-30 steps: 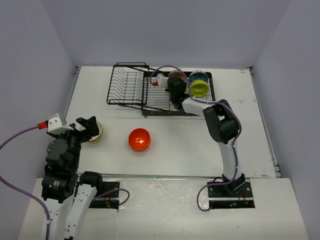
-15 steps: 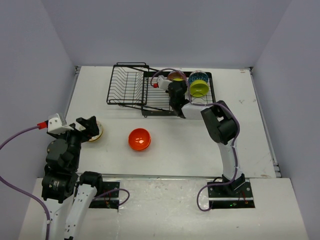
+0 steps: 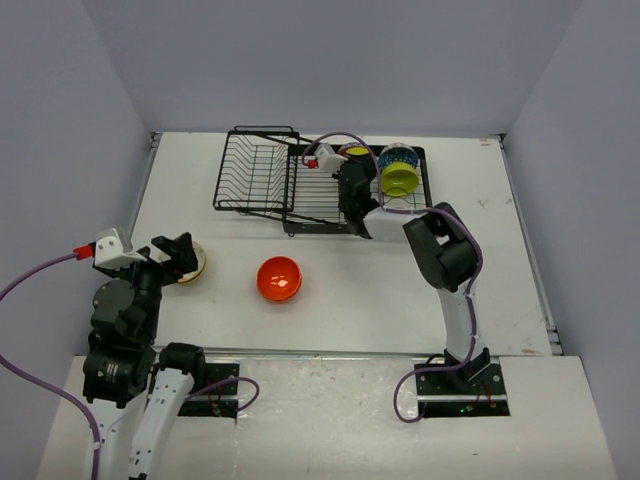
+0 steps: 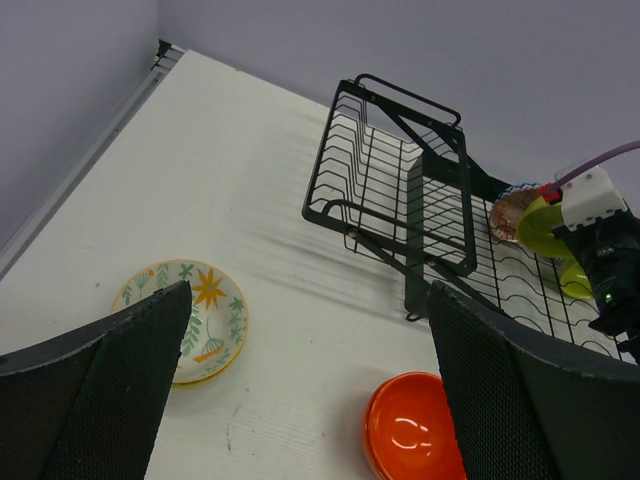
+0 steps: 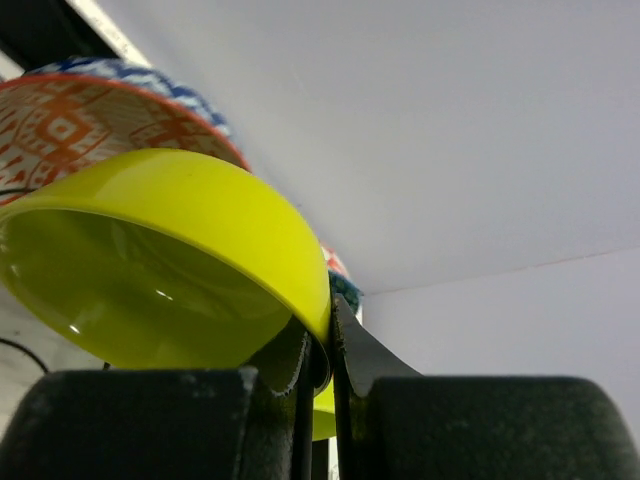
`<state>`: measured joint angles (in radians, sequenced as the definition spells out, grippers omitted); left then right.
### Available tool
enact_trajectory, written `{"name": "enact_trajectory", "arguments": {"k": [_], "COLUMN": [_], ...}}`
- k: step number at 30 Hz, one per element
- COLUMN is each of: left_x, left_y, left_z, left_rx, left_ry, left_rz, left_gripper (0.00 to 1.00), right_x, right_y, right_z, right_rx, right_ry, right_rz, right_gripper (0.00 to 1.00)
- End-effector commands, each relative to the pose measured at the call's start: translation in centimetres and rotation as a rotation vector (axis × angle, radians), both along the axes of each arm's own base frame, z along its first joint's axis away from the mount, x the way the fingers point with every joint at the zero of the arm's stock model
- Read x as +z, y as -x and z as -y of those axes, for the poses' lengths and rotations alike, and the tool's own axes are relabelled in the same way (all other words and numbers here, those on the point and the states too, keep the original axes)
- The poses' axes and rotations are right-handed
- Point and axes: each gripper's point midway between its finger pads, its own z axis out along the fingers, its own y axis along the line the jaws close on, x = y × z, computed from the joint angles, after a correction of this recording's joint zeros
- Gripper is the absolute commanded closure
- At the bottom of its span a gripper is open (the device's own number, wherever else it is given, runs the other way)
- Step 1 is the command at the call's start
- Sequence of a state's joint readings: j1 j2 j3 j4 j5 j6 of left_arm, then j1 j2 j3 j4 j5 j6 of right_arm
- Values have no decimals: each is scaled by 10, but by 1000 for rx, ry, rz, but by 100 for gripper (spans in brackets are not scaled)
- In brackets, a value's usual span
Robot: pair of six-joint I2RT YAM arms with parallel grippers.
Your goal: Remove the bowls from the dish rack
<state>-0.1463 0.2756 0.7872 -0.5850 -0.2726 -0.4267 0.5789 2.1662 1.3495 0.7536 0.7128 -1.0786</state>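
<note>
Lime-green bowl [image 5: 150, 270], at the dish rack [image 3: 255, 175], upper centre overhead: your right jaws, the nearer, were clamped on its rim; your left jaws stood apart, lower left, well away.

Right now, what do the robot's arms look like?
The left arm and right arm are black and white with chunky joints. Purple cables trail from both, ending at red plugs on white wrist boxes. The left fingers are black mesh.
</note>
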Motion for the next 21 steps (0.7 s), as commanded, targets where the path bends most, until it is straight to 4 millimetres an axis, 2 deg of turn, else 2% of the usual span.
{"name": "enact_trajectory", "arguments": {"k": [1, 6, 8, 10, 11, 12, 13, 14, 15, 16, 17, 18, 21], "left_x": [8, 7, 7, 7, 8, 7, 8, 8, 8, 9, 9, 9, 9], "left_y": [-1, -1, -1, -1, -1, -1, 0, 0, 0, 1, 1, 1, 1], "left_z": [0, 0, 0, 0, 0, 0, 0, 0, 0, 0, 0, 0, 0], "left_rx": [-3, -3, -3, -3, -1, -1, -1, -1, -1, -3, -3, -3, -3], "left_ry": [-11, -11, -11, -11, -10, -10, -9, -9, -9, -8, -8, -8, -9], "left_rz": [39, 36, 36, 36, 39, 37, 40, 42, 43, 46, 48, 48, 45], "left_gripper": [0, 0, 0, 0, 0, 0, 0, 0, 0, 0, 0, 0, 0], "right_x": [88, 104, 123, 139, 151, 148, 123, 144, 139, 118, 117, 110, 93], "right_y": [11, 22, 34, 53, 67, 77, 91, 110, 124, 146, 160, 188, 232], "right_z": [3, 3, 6, 8, 13, 1, -1, 0, -8, -12, -16, -26, -41], "right_rx": [-22, -32, -47, -79, -83, -59, -61, -33, -36, -20, -11, 28, 92], "right_ry": [-139, -170, -208, -312, -339, -503, -470, -594, -801, -822, -916, -1021, -1127], "right_rz": [222, 245, 270, 304, 263, 233, 54, 32, -21, -198, -254, -377, -586], "right_gripper": [100, 100, 100, 100, 100, 100, 100, 100, 100, 100, 100, 100, 100]}}
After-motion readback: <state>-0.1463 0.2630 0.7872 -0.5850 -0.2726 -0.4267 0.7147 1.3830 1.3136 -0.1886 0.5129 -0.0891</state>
